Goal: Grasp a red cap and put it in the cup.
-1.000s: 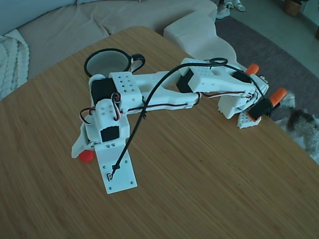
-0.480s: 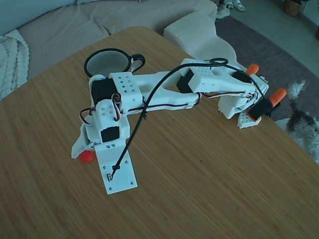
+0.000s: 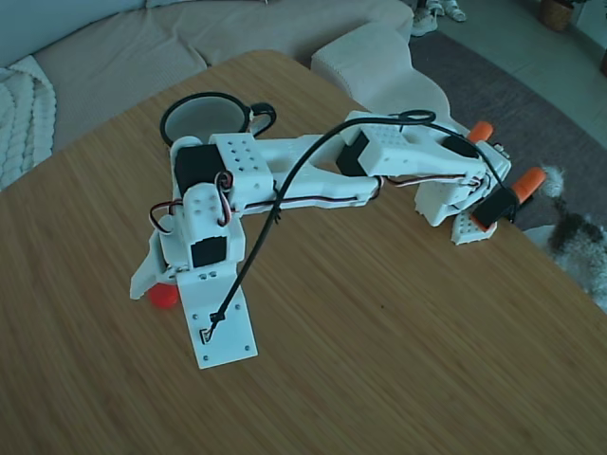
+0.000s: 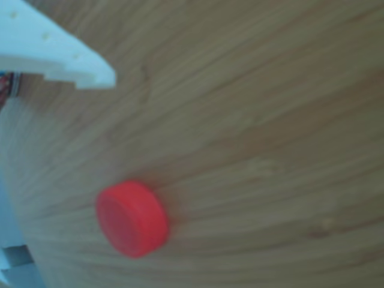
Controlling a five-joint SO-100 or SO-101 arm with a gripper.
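The red cap (image 3: 163, 296) lies flat on the wooden table at the left of the fixed view, partly tucked under my gripper (image 3: 152, 287). The other view shows the cap (image 4: 132, 219) resting alone on the wood, nothing touching it. One white fingertip (image 4: 90, 69) hangs well above and left of it, so the jaws stand open and apart from the cap. The cup (image 3: 204, 118), a mug with black rim and handle and a pale inside, stands upright at the back of the table, beyond the wrist, and looks empty.
The arm's base (image 3: 455, 204) is clamped at the table's right edge by two orange clamp handles (image 3: 526, 182). A black cable (image 3: 275, 209) loops along the arm. A furry animal (image 3: 579, 242) is on the floor past that edge, and a sofa (image 3: 114, 47) lies behind the table.
The gripper has barely moved over the cap. The cap has stayed in place. The furry animal at the right has moved about.
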